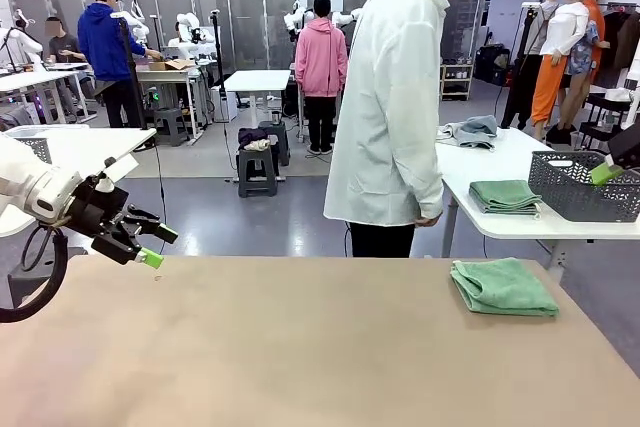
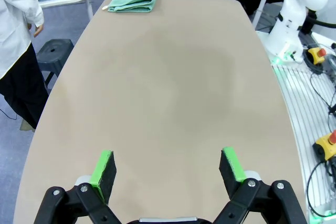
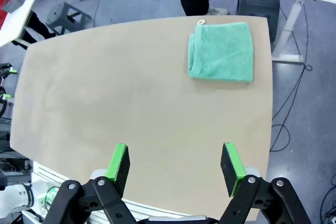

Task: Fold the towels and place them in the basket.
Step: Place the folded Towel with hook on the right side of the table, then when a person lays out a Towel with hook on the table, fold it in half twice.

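Bench (image 1: 280, 347): tan top, bare beneath both end effectors.
Person (image 1: 388, 97): white coat, standing at the far edge of the bench, beyond both end effectors.
Side bench (image 1: 500, 162): white, past the bench's far right corner, well apart from the left end effector.
Basket (image 1: 585, 187): dark mesh, on the side bench, far across from the left end effector.
Mint towel (image 3: 221, 51): folded, flat on the bench. Ahead of the right end effector, a little right of its finger line, well clear of the pads. Diagonally across the bench from the left end effector.
Second green towel (image 1: 505, 195): folded, on the side bench just beside the basket, on the side toward the left end effector.
Blue-grey towel (image 1: 470, 130): crumpled, on the side bench beyond the second green towel.
Left end effector (image 2: 168, 165): jaws wide apart, empty, hovering over the bench's left end.
Right end effector (image 3: 176, 163): fingers spread, nothing between them, held above the bench.
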### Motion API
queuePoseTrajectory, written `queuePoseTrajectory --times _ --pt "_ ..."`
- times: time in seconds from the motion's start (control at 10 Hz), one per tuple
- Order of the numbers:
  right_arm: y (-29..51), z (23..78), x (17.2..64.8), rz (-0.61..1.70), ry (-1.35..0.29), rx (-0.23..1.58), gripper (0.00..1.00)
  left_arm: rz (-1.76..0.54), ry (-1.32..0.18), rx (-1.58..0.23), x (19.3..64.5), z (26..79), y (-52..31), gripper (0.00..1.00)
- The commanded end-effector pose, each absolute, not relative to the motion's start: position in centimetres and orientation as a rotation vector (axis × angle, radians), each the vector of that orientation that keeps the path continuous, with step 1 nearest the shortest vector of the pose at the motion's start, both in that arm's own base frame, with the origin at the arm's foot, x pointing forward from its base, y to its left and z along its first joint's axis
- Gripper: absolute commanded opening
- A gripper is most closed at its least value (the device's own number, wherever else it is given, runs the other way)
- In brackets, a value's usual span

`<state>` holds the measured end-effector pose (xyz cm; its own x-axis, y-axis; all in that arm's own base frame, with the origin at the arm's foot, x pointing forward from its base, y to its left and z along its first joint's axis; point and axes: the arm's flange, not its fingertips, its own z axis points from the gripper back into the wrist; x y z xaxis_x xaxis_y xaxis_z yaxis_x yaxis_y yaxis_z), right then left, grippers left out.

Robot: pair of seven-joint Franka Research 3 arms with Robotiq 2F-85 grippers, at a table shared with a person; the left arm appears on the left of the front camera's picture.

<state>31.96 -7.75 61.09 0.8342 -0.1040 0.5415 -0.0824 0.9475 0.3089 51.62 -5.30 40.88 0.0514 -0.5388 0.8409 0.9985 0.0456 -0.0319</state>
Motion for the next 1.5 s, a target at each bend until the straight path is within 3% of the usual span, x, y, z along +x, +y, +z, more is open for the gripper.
queuePoseTrajectory --times 0.0,1.4 --pt "-7.56 61.36 32.11 -0.037 -0.590 0.325 0.87 -1.369 -0.771 -0.761 51.48 40.88 -5.46 1.00" --pt "-7.56 61.36 32.11 -0.037 -0.590 0.325 0.87 -1.369 -0.771 -0.761 51.48 40.88 -5.46 1.00"
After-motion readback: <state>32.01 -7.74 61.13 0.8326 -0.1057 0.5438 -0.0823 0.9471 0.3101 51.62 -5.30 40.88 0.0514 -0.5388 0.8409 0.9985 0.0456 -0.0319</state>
